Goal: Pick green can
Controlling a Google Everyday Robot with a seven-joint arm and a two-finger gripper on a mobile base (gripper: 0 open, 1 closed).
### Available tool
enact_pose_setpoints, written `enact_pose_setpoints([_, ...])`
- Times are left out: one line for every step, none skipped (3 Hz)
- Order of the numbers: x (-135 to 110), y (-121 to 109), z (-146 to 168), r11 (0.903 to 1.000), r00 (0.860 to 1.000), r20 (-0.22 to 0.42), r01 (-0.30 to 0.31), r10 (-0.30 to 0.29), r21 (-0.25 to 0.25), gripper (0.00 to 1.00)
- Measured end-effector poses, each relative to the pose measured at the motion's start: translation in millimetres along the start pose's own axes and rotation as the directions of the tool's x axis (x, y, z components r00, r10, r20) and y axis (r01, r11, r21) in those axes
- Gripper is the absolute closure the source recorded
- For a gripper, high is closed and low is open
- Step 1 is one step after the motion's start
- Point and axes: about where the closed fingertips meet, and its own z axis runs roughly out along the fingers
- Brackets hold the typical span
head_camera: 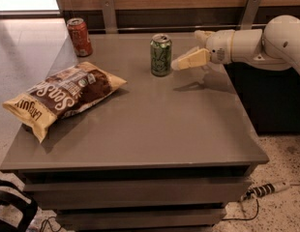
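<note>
The green can (161,55) stands upright near the back middle of the grey table (140,124). It is light green with dark squiggles and a silver top. My gripper (187,50) reaches in from the right at can height, just right of the can and close to it without touching. Its fingers are open, with the nearer cream finger (191,60) pointing at the can's side. Nothing is held.
A red-orange can (79,36) stands at the table's back left corner. A brown and yellow chip bag (63,96) lies on the left side. A wooden wall with metal brackets runs behind the table. A power strip (266,189) lies on the floor at the right.
</note>
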Motion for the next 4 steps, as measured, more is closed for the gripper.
enact_pose_setpoints([-6.7,3.1,23.2,0.9992,0.999,0.043,0.022,-0.021,-0.032,0.0])
enact_pose_setpoints([-15.4,6.1,39.2,0.9972,0.996,0.087,0.039,-0.033,-0.063,0.0])
enact_pose_setpoints([-17.3,8.4,52.5,0.9954,0.992,0.123,0.037,-0.026,-0.088,0.09])
enact_pose_setpoints([-14.0,13.2,64.6,0.9924,0.989,0.146,0.03,-0.012,-0.12,0.25])
